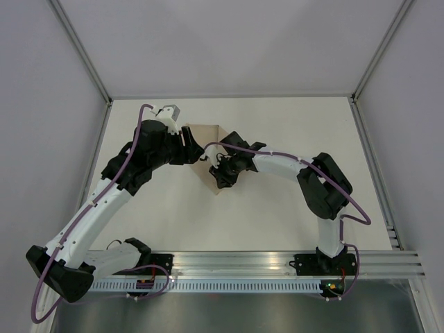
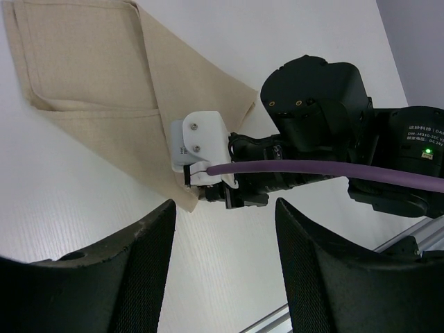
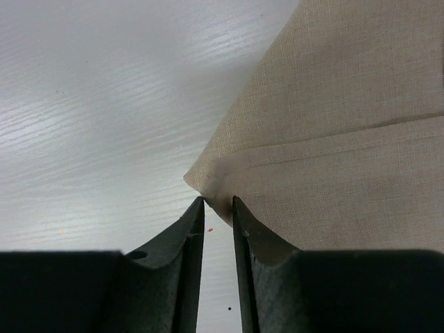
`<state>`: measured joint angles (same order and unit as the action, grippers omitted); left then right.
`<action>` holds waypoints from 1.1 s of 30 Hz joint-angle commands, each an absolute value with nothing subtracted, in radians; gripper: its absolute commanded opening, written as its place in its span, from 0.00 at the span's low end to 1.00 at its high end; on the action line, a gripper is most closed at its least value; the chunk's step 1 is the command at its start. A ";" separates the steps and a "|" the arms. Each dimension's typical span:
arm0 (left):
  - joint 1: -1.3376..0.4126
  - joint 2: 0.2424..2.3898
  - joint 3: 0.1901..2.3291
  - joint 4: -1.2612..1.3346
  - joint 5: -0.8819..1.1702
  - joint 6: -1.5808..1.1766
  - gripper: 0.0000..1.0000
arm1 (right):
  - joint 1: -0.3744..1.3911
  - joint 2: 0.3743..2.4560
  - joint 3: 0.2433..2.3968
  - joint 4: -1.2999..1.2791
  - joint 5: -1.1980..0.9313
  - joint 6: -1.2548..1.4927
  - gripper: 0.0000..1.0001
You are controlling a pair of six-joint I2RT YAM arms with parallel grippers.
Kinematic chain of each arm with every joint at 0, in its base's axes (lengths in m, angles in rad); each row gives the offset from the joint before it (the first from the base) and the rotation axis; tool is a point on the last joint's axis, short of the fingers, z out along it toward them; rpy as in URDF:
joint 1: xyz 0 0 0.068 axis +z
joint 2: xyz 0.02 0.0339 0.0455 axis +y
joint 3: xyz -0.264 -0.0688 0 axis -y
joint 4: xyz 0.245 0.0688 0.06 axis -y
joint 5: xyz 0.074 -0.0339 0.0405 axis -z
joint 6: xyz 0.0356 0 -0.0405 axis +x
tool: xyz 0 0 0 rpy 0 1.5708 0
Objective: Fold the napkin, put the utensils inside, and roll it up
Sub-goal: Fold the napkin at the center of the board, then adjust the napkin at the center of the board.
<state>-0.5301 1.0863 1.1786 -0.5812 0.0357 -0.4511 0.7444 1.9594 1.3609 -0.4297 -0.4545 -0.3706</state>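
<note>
The tan napkin [image 1: 208,134] lies folded into an uneven shape on the white table, between the two arms. It also shows in the left wrist view [image 2: 97,76] and the right wrist view [image 3: 347,118]. My right gripper [image 1: 221,178] is low at the napkin's near corner. Its jaws [image 3: 218,202] stand a narrow gap apart, the tips touching the corner, with bare table showing between them. My left gripper [image 1: 194,152] hovers over the napkin's left side, part open and empty [image 2: 225,236]. The right gripper [image 2: 211,194] shows in the left wrist view at the cloth's corner. No utensils are in view.
The white table [image 1: 277,208] is bounded by grey walls at left, right and back. An aluminium rail [image 1: 277,267] with the arm bases runs along the near edge. A purple cable [image 2: 312,168] crosses the left wrist view.
</note>
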 commanded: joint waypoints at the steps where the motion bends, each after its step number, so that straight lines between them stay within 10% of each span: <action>1: -0.532 1.083 1.216 -0.564 0.043 -0.425 0.64 | 0.747 1.948 1.425 -0.439 -0.518 -0.370 0.29; 23: -0.532 1.166 1.189 -0.454 -0.073 -0.472 0.66 | 0.362 1.925 1.565 -0.511 -0.499 -0.232 0.42; 33: -0.385 1.350 1.016 -0.353 -0.144 -0.670 0.39 | 0.319 2.150 1.758 -0.522 -0.290 -0.215 0.41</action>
<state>-0.4461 1.3277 1.0630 -0.4187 -0.1329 -0.5774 0.3111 2.0777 1.6894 -0.5091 -0.3786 -0.2455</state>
